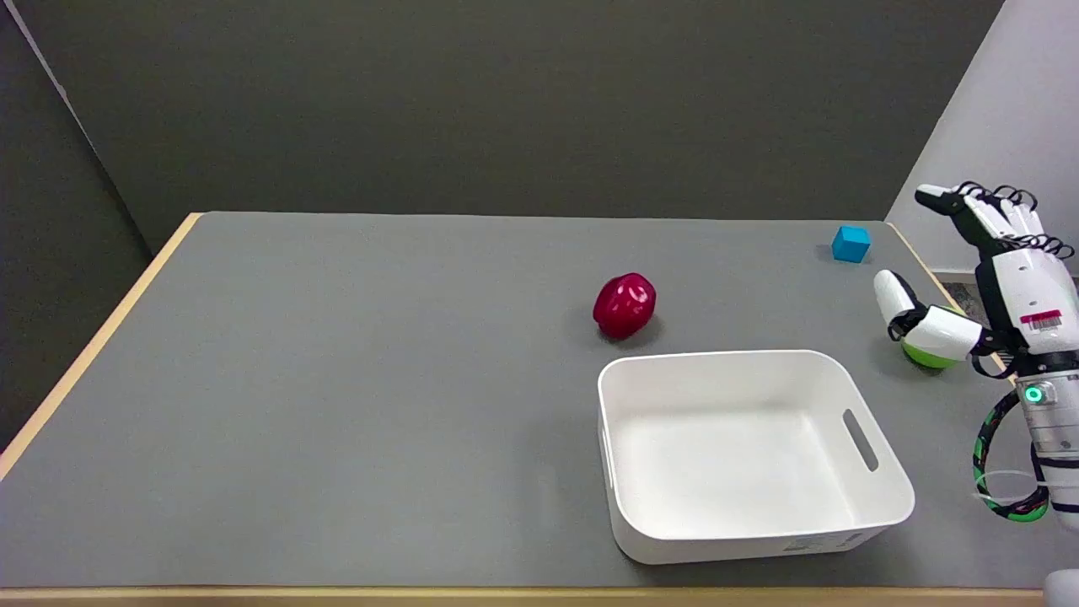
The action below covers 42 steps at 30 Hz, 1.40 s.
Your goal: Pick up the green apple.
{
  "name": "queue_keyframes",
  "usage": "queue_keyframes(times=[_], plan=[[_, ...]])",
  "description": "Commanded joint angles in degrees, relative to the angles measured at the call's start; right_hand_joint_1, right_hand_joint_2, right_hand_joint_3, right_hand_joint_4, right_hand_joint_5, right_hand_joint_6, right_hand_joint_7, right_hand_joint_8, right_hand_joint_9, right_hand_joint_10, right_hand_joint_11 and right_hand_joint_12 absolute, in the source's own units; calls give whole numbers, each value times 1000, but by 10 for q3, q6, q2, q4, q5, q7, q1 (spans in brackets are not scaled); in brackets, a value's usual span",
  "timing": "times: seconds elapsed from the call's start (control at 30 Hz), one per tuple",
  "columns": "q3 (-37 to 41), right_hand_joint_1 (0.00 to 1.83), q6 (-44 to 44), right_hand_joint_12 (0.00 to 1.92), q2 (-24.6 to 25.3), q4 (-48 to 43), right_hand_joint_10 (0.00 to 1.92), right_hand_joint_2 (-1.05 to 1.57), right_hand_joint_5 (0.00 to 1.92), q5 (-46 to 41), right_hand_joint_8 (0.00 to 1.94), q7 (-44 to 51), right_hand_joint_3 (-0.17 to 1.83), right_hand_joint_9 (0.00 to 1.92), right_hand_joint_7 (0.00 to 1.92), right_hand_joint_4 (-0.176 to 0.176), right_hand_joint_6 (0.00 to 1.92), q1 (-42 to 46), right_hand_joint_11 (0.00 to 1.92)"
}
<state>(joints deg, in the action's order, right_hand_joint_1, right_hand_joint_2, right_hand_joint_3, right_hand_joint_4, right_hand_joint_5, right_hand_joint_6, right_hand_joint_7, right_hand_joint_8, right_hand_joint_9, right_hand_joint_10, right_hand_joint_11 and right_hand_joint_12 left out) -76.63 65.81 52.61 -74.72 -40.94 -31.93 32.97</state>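
The green apple lies on the grey table near its right edge, mostly hidden behind my right hand's thumb. My right hand hovers above and around it, fingers spread and extended upward, thumb stretched out to the left over the apple. Whether the thumb touches the apple cannot be told. Nothing is held in the hand.
A white bin stands left of the apple, close to the table's front edge. A red apple lies further left, mid-table. A small blue cube sits at the back right corner. The table's right edge runs just beside the hand.
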Motion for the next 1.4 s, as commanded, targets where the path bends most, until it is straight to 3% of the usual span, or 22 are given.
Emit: queue_keyframes(times=[0.03,0.7,1.4], plan=[[0,577,-78,798,-17,115,676,684,287,-53,401,21,842,82,322,-39,500,-62,-1],[24,591,-207,779,-32,190,653,679,291,-49,386,57,844,68,303,-41,504,-100,-1],[-64,592,-247,757,-58,276,640,675,291,-49,376,37,844,63,298,-36,501,-199,-1]])
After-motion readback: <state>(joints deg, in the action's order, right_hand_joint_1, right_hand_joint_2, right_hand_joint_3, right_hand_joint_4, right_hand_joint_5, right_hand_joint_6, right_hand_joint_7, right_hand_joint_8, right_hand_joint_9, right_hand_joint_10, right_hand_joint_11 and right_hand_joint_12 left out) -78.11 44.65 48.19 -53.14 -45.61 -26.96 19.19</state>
